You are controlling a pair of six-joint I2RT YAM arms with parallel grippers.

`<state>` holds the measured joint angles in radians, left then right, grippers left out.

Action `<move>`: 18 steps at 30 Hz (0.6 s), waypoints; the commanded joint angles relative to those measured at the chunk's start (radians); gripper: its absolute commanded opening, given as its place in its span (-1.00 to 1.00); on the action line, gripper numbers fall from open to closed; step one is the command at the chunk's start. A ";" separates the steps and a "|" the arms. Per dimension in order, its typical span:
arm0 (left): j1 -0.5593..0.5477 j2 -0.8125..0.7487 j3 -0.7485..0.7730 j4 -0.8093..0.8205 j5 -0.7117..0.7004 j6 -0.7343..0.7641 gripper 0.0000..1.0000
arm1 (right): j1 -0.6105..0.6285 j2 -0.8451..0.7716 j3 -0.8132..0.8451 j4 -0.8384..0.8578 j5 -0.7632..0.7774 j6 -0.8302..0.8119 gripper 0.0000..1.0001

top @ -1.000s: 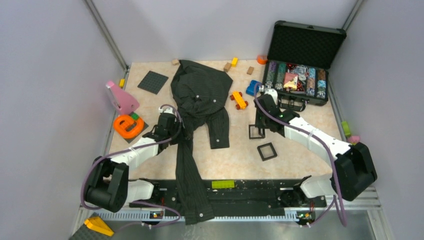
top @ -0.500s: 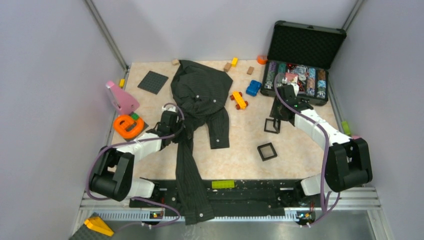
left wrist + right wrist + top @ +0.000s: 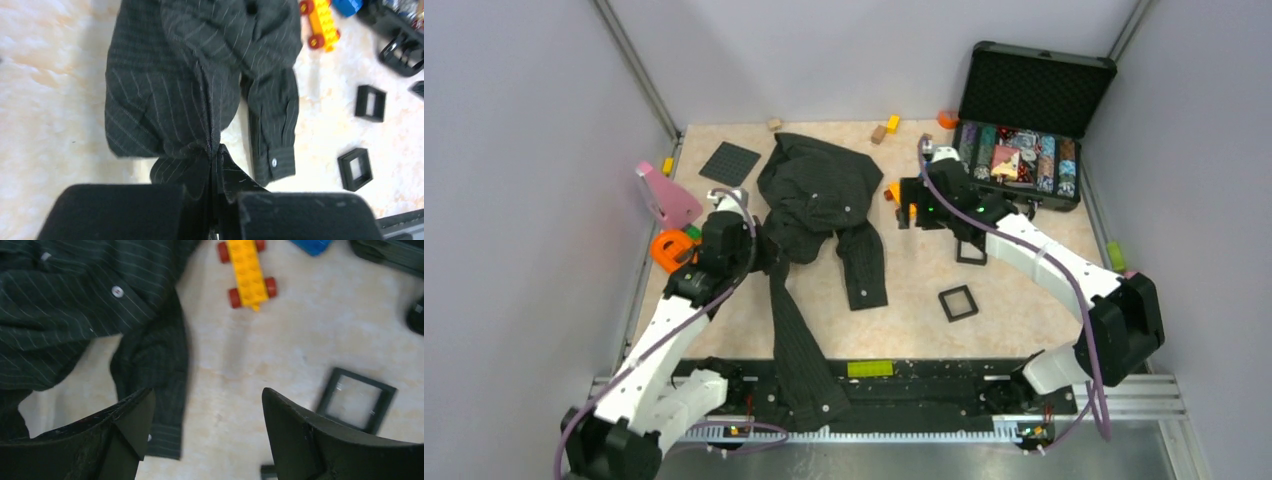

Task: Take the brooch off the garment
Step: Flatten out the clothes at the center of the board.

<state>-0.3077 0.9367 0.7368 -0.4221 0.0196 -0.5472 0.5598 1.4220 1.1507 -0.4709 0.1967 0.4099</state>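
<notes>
The garment (image 3: pixel 816 195), a dark pinstriped shirt, lies bunched in the middle of the table, with one sleeve trailing to the near edge. My left gripper (image 3: pixel 761 258) is shut on a fold of its fabric at its left side; in the left wrist view the cloth (image 3: pixel 170 95) gathers into the closed left gripper (image 3: pixel 214 156). My right gripper (image 3: pixel 904 207) hovers open just right of the shirt. Its fingers (image 3: pixel 135 415) straddle bare table beside the shirt's sleeve (image 3: pixel 155 365), nothing between them (image 3: pixel 206 395). The brooch is hidden in every view.
A yellow toy car (image 3: pixel 248 271) and two black square frames (image 3: pixel 957 302) (image 3: pixel 971 250) lie right of the shirt. An open case of chips (image 3: pixel 1024 150) stands at the back right. A pink piece (image 3: pixel 664 195), an orange ring (image 3: pixel 674 250) and a dark plate (image 3: pixel 729 163) sit left.
My left gripper closed on the shirt's fabric and lifted it. My right gripper opened and moved a little closer to the shirt's right side.
</notes>
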 commanded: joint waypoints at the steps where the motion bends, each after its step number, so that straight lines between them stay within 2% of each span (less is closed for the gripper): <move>1: 0.017 -0.117 0.109 -0.215 -0.112 0.004 -1.00 | 0.125 0.124 0.099 0.095 -0.003 0.003 0.62; 5: 0.019 -0.138 0.171 -0.275 -0.121 0.033 -1.00 | 0.205 0.307 0.151 0.177 -0.020 0.033 0.66; 9: 0.023 -0.100 0.252 -0.315 -0.131 0.063 -1.00 | 0.263 0.446 0.207 0.174 -0.005 0.048 0.64; 15: 0.034 -0.041 0.371 -0.353 -0.193 0.114 -1.00 | 0.322 0.473 0.116 0.250 -0.049 0.092 0.62; 18: 0.052 -0.015 0.380 -0.341 -0.212 0.128 -1.00 | 0.338 0.464 0.043 0.297 -0.071 0.110 0.52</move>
<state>-0.2783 0.9005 1.0649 -0.7715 -0.1406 -0.4629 0.8764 1.9289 1.2549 -0.2657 0.1543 0.4782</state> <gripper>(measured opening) 0.012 0.789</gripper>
